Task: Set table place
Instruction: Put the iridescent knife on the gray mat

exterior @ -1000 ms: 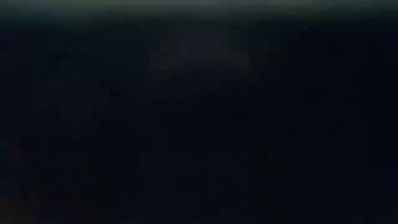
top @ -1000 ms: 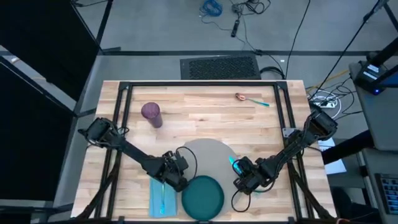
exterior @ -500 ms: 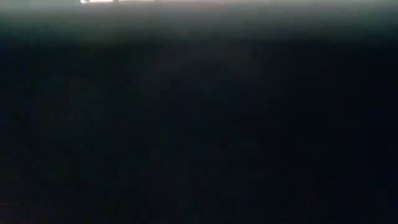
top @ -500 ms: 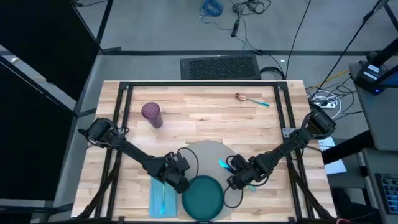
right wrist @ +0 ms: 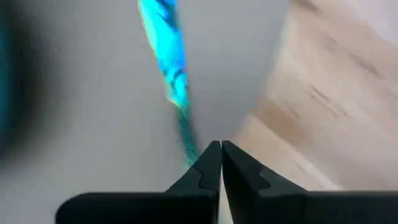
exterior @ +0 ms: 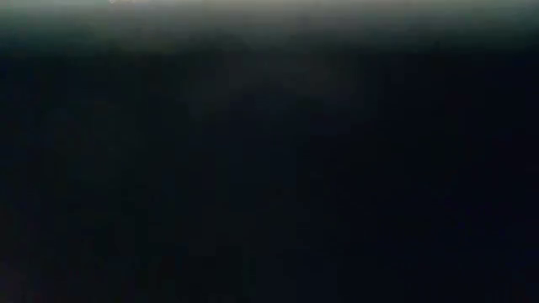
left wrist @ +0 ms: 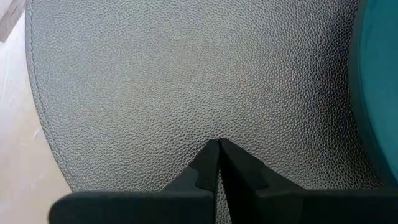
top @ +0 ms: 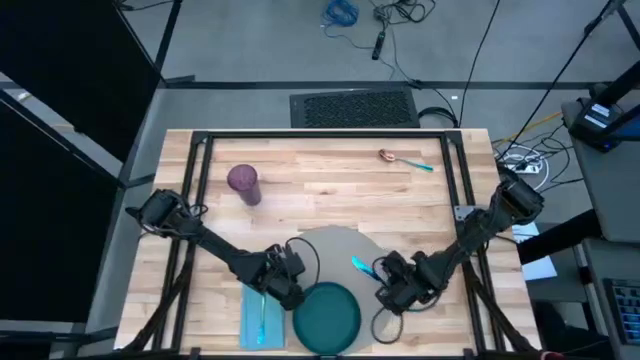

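The round grey placemat (top: pixel 335 250) lies flat on the light-wood table (top: pixel 300 200). The dark teal plate (top: pixel 326 315) sits on the placemat's near part. A teal-handled utensil (top: pixel 358 264) lies on the placemat's right part. My left gripper (left wrist: pixel 219 144) is shut at the placemat's left-near edge, beside the plate (left wrist: pixel 382 93). My right gripper (right wrist: pixel 220 144) is shut at the placemat's right edge, with the utensil's thin end (right wrist: pixel 189 149) just beside its fingertips. The low view is dark. My left gripper has its shut fingertips down on the placemat's top face (left wrist: pixel 217 134), just inside the left-near edge. It comes slanting down from the table's left, and the placemat lies flat under it. My right gripper may touch the utensil's thin end, but blur hides this: I cannot tell.
A light blue napkin (top: pixel 258 318) lies left of the plate near the front edge. A purple cup (top: pixel 243 183) stands at the far left. A spoon with a teal handle (top: pixel 402 159) lies at the far right. Bare wood lies between them.
My right gripper went toward the table's left edge, and the teal utensil went with it farther onto the placemat. The gripper then drew back a little toward the right while the utensil stayed where it was.
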You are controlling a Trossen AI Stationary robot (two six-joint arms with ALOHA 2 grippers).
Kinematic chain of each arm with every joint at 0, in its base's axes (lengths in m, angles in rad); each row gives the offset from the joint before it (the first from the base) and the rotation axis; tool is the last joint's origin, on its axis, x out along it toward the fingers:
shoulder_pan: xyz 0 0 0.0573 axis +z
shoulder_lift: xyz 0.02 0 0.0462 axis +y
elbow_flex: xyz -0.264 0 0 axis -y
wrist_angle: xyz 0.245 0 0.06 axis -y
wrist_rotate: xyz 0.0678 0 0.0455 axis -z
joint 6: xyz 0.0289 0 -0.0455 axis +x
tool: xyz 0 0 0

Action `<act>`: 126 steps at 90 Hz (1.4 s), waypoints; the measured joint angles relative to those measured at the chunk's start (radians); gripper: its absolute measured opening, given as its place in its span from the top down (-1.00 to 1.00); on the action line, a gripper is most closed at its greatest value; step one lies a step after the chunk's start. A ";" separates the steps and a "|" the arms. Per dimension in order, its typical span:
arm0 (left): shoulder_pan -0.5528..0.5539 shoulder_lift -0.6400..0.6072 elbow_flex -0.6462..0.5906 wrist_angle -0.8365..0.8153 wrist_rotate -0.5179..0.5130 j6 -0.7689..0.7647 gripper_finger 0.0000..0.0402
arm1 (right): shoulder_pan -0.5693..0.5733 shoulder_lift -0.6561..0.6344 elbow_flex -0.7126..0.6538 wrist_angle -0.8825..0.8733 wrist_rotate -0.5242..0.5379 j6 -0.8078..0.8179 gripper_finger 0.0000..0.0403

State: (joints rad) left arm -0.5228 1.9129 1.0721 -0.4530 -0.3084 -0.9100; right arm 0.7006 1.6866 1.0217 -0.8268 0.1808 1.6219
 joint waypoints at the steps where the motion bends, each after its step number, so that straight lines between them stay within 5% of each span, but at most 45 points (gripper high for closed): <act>1: 0.000 0.000 0.000 0.000 0.000 0.000 1.00 | 0.005 0.000 -0.002 0.000 -0.003 0.009 1.00; 37: 0.000 0.000 0.000 0.001 0.000 0.001 1.00 | 0.132 0.000 -0.067 0.087 -0.008 0.213 1.00; 126: 0.001 0.000 0.000 0.001 -0.002 0.003 1.00 | 0.199 0.055 -0.031 0.208 -0.005 0.272 1.00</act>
State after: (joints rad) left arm -0.5215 1.9129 1.0721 -0.4515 -0.3099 -0.9071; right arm 0.8998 1.7412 0.9905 -0.6187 0.1754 1.8935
